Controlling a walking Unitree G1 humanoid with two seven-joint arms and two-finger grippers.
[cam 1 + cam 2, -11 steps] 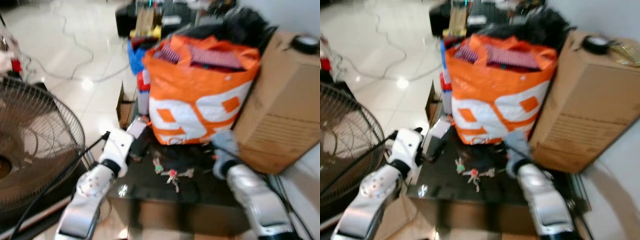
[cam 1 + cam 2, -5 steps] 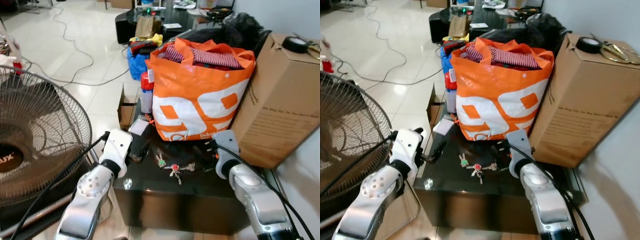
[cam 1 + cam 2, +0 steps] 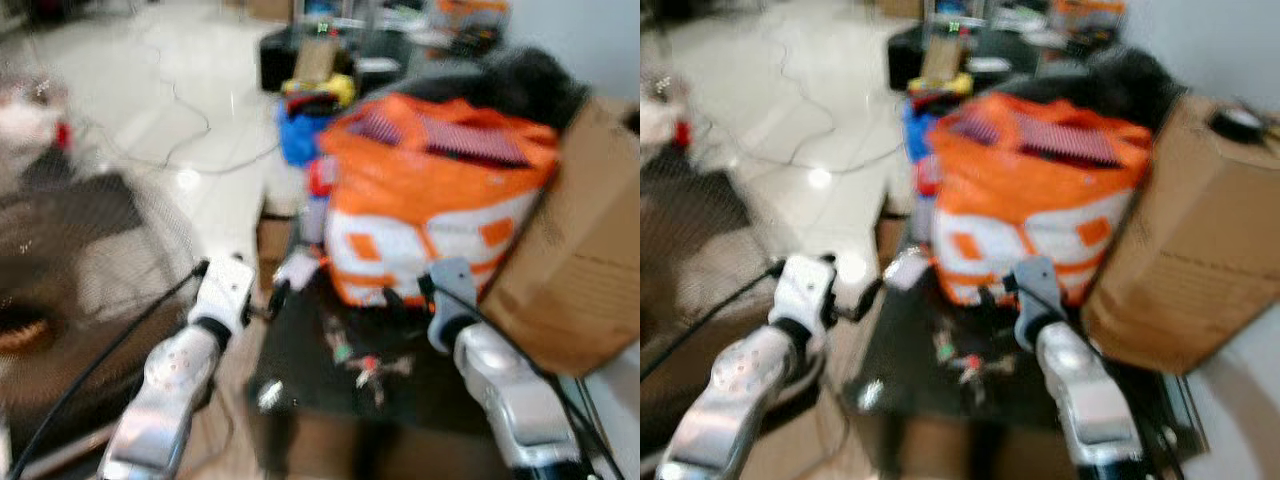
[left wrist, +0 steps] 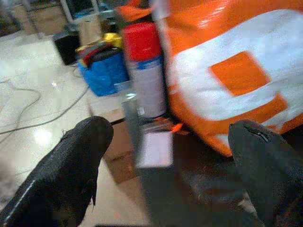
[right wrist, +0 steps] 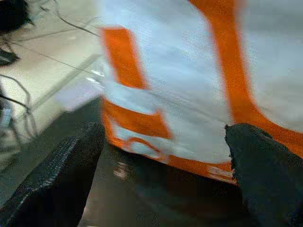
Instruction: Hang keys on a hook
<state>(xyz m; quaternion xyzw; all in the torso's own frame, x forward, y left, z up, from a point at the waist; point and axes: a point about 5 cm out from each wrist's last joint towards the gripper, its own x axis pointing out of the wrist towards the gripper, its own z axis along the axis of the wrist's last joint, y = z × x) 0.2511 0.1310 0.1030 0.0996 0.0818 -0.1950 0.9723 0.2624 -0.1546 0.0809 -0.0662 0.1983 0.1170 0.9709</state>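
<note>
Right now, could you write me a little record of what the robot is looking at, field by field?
Keys: bunch of keys lying on the dark table, not held
Behind keys: orange and white bag, full, standing on the table
Beside bag: cardboard box on the robot's right, red-capped spray can on its left
Left gripper: fingers open, empty, at the table's left edge
Right gripper: fingers open, empty, facing the bag
Picture: head views blurred
</note>
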